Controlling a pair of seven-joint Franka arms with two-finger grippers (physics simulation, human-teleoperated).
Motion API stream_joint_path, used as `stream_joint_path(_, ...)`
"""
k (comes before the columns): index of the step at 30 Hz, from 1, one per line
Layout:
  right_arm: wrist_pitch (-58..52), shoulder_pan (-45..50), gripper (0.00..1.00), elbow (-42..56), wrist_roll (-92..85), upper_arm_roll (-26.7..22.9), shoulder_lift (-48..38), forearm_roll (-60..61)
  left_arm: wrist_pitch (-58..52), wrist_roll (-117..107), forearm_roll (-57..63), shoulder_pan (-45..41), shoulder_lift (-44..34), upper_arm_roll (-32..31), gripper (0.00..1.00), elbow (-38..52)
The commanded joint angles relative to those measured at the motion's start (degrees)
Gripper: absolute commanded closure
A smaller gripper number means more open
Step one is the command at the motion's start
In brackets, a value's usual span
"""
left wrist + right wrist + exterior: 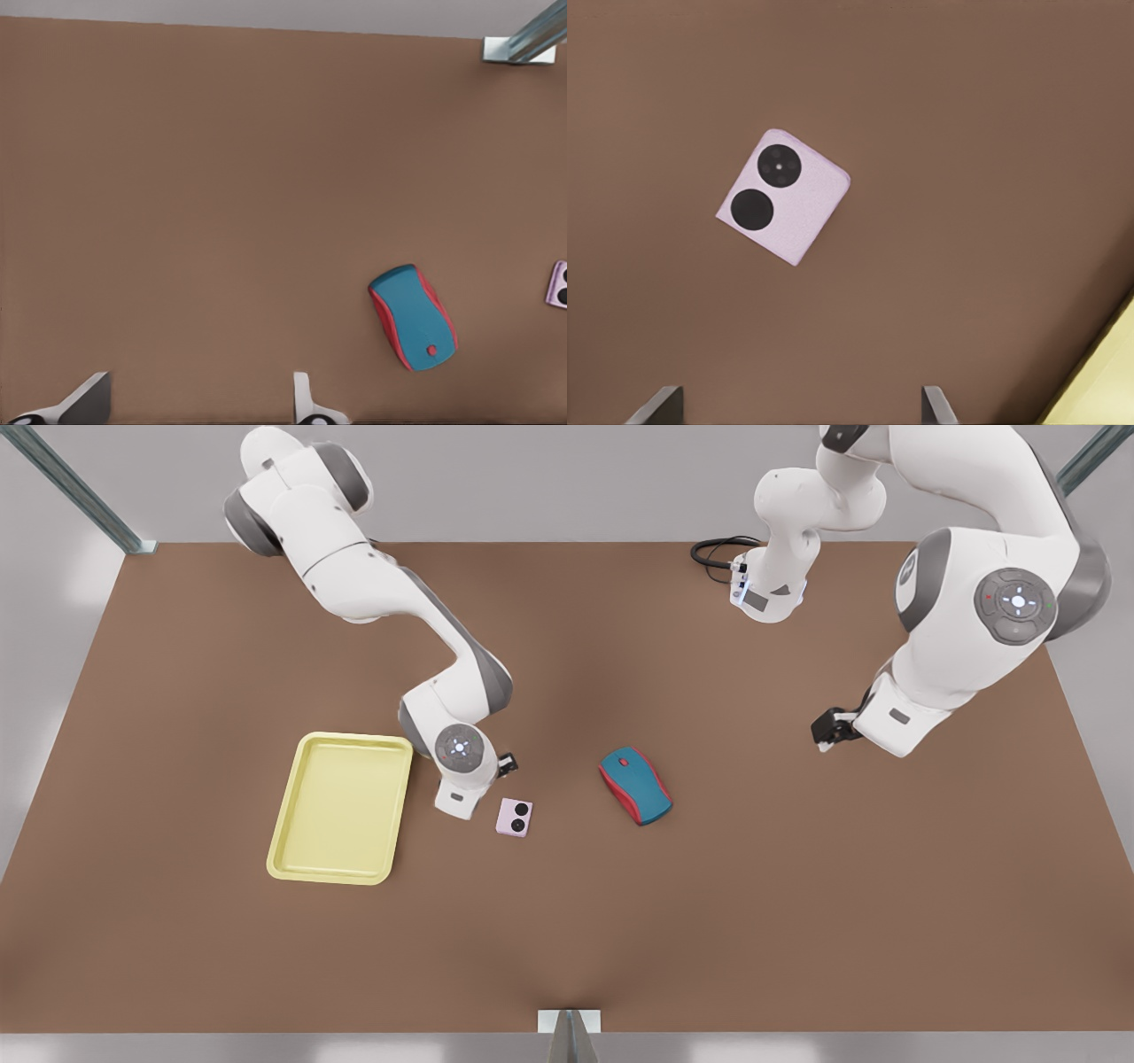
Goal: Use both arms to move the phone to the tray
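The pale pink-lilac phone point(514, 817) lies flat on the brown table, camera spots up, a short way to the front view's right of the pale yellow tray point(341, 806). My right gripper point(462, 797) hovers between tray and phone, well above the table. In the right wrist view its fingers are open point(799, 407), with the phone point(782, 197) ahead of them and a tray corner point(1099, 390) at the edge. My left gripper point(828, 729) hangs open at the front view's right, well away from the phone. Its wrist view shows the open fingers point(195, 407) and the phone's edge point(558, 285).
A teal-and-red computer mouse point(635, 785) lies to the front view's right of the phone, also visible in the left wrist view as the mouse point(413, 316). A black cable point(713, 553) loops at the table's far edge. A metal post point(569, 1036) stands at the near edge.
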Motion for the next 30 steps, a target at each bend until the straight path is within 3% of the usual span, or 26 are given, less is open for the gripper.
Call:
stream_joint_path(1, 10.49, 1.82, 0.0, 1.09, 35.57, -0.52, 1.88, -0.09, -2.66, 17.27, 0.2, 0.03, -0.01, 0.23, 0.0, 0.04)
stream_joint_path(3, 11.02, 3.76, 0.0, 1.17, 38.21, -2.36, 2.93, -0.8, -3.1, 16.3, 0.29, -0.06, 0.08, 0.68, 0.0, -0.05)
stream_joint_path(6, 11.54, 4.64, 0.0, 10.75, 45.42, -2.63, 10.75, -0.88, -3.72, 15.6, 0.38, -0.06, 0.43, 0.76, 0.0, 0.04)
stream_joint_path(13, 14.36, 3.49, 0.0, 9.09, 54.56, -4.47, 10.31, -1.85, -3.63, 15.16, 0.38, -0.15, 0.43, 0.76, 0.0, 0.04)
stream_joint_path(16, 10.49, 3.93, 0.0, 9.26, 53.86, -5.09, 10.05, -4.66, -6.26, 14.28, 0.38, -0.15, -0.27, 0.76, 0.0, 0.04)
stream_joint_path(28, 11.46, 6.39, 0.0, 8.03, 54.3, -5.18, 12.25, -4.22, -7.06, 13.84, 0.47, -0.15, -0.36, 1.2, 0.0, 0.13)
stream_joint_path(30, 18.14, 5.95, 0.0, 1.88, 53.95, -5.09, 10.75, -4.66, -6.88, 13.84, 0.55, -0.15, -0.28, 1.12, 0.0, 0.21)
